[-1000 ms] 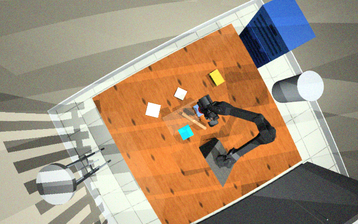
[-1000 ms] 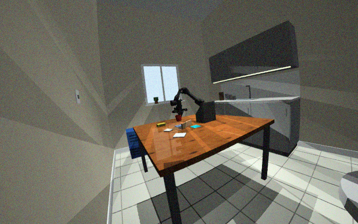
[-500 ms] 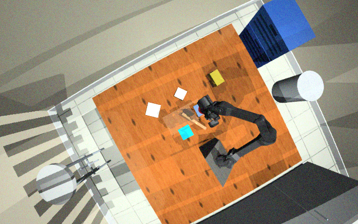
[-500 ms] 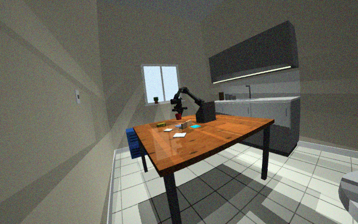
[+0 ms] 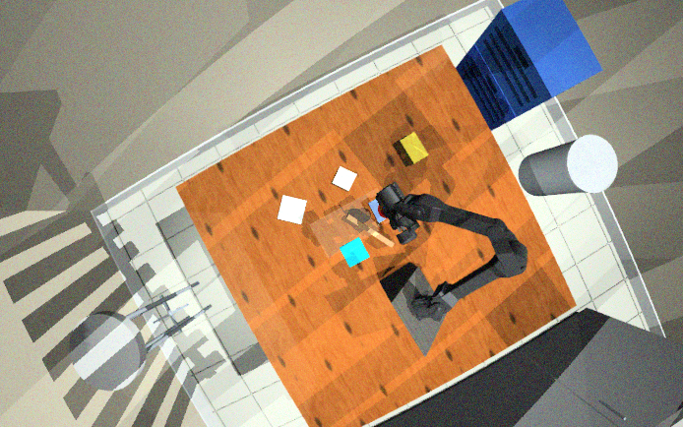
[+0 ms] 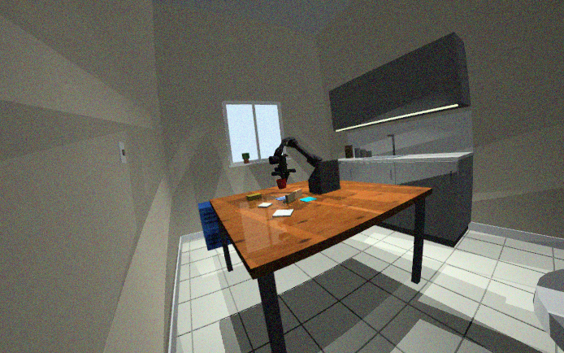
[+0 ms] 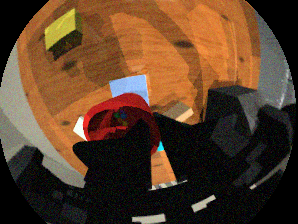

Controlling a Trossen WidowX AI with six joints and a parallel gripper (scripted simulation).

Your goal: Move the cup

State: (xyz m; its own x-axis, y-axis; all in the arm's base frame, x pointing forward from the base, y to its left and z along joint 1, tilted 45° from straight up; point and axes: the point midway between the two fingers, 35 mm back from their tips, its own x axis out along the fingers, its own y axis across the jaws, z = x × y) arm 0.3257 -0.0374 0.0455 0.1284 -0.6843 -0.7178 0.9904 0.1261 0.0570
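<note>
A red cup (image 5: 381,212) (image 6: 281,184) (image 7: 116,101) hangs in the air above the light blue pad (image 5: 374,209) (image 6: 279,198) (image 7: 129,86), roughly upright. My gripper (image 6: 283,178) (image 7: 149,116) is shut on the cup's wall at its near side. Blue and green marbles (image 7: 117,115) show inside the cup in the wrist view; the fingers hide part of the inside. The other pad, cyan (image 5: 354,252) (image 6: 308,199) (image 7: 161,146), lies flat on the table, with nothing on it.
A low wooden barrier (image 5: 381,237) (image 6: 292,196) (image 7: 178,112) stands between the two pads. Two white squares (image 5: 344,178) (image 5: 291,209) (image 6: 265,205) (image 6: 283,213) lie beyond the pads. A yellow block (image 5: 413,148) (image 6: 253,197) (image 7: 62,30) stands off to one side.
</note>
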